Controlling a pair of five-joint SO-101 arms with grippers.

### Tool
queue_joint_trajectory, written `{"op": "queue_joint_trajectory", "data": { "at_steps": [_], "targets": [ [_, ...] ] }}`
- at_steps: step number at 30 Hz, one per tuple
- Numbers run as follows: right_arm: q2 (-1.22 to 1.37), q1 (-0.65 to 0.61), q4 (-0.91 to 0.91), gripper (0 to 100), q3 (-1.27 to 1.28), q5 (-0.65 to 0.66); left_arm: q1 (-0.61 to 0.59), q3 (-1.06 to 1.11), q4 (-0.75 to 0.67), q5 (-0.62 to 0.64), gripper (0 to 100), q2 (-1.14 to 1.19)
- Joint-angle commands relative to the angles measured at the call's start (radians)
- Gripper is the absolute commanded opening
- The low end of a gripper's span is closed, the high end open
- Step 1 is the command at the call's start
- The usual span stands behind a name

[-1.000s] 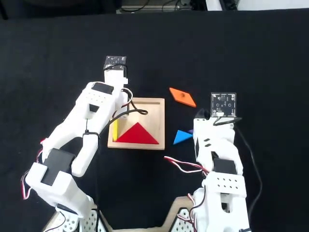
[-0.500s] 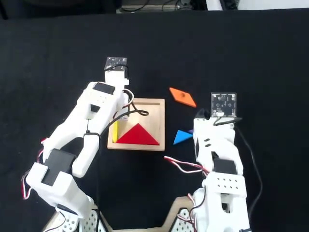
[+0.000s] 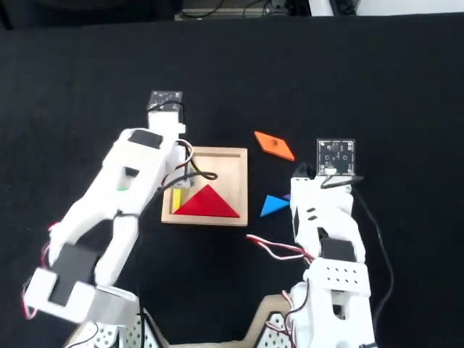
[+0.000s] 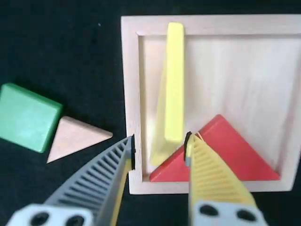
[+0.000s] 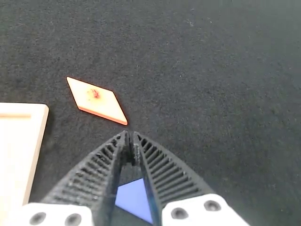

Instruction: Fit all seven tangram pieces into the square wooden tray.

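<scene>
1. One black table [image 3: 377, 87] carries everything.
2. Two white arms stand side by side: the left arm [image 3: 123, 188] leans over the tray, and the right arm [image 3: 326, 225] is off to the tray's side.
3. One square wooden tray [image 3: 225, 154] sits between them, with two pieces inside.
4. The red triangle [image 3: 206, 203] lies flat in the tray.
5. The yellow piece [image 4: 171, 84] is tilted up on edge along one tray wall, its end against the red triangle.
6. The left pincer [image 4: 160, 147] is spread wide, with one finger over the tray rim and the other by the yellow piece.
7. The right pincer [image 5: 130, 141] is clenched on nothing, above the blue triangle [image 3: 272, 205].
8. Five pieces lie on the cloth:
   - the green square [image 4: 28, 117] and tan triangle [image 4: 75, 136], side by side near the tray
   - the orange rhomboid [image 3: 274, 145], past the tray's corner
   - the blue triangle and a purple piece beside it
</scene>
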Motion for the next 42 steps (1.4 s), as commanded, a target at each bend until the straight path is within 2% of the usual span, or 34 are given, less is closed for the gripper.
{"op": "queue_joint_trajectory", "data": {
  "at_steps": [1, 5, 8, 9, 12, 16, 23, 30, 34, 36, 42],
  "targets": [
    [-0.012, -0.014, -0.021, 1.5, -0.015, -0.002, -0.015, 0.077, -0.074, 0.0, 20, -0.147],
    [-0.012, -0.014, -0.021, 1.5, -0.015, -0.002, -0.005, 0.189, -0.187, 0.0, 20, -0.25],
    [-0.012, -0.014, -0.021, 1.5, -0.015, -0.002, -0.051, 0.239, -0.275, 0.006, 19, -0.273],
    [-0.012, -0.014, -0.021, 1.5, -0.015, -0.002, -0.082, 0.243, -0.293, 0.008, 17, -0.276],
    [-0.012, -0.014, -0.021, 1.5, -0.015, -0.002, -0.173, 0.219, -0.307, 0.006, 2, -0.278],
    [-0.012, -0.014, -0.021, 1.5, -0.015, -0.002, -0.223, 0.199, -0.302, 0.046, 10, -0.278],
    [-0.012, -0.014, -0.021, 1.5, -0.015, -0.002, -0.197, 0.199, -0.305, 0.052, 7, -0.265],
    [-0.012, -0.014, -0.021, 1.5, -0.015, -0.002, -0.239, 0.202, -0.296, 0.051, 8, -0.264],
    [-0.016, -0.014, -0.021, 1.5, -0.016, -0.002, -0.248, 0.216, -0.273, 0.023, 20, -0.262],
    [-0.016, -0.014, -0.021, 1.5, -0.016, -0.002, -0.248, 0.203, -0.292, 0.023, 22, -0.256],
    [-0.015, -0.015, -0.02, 1.5, -0.016, -0.002, -0.22, 0.07, -0.292, 0.021, 22, -0.048]
  ]
}}
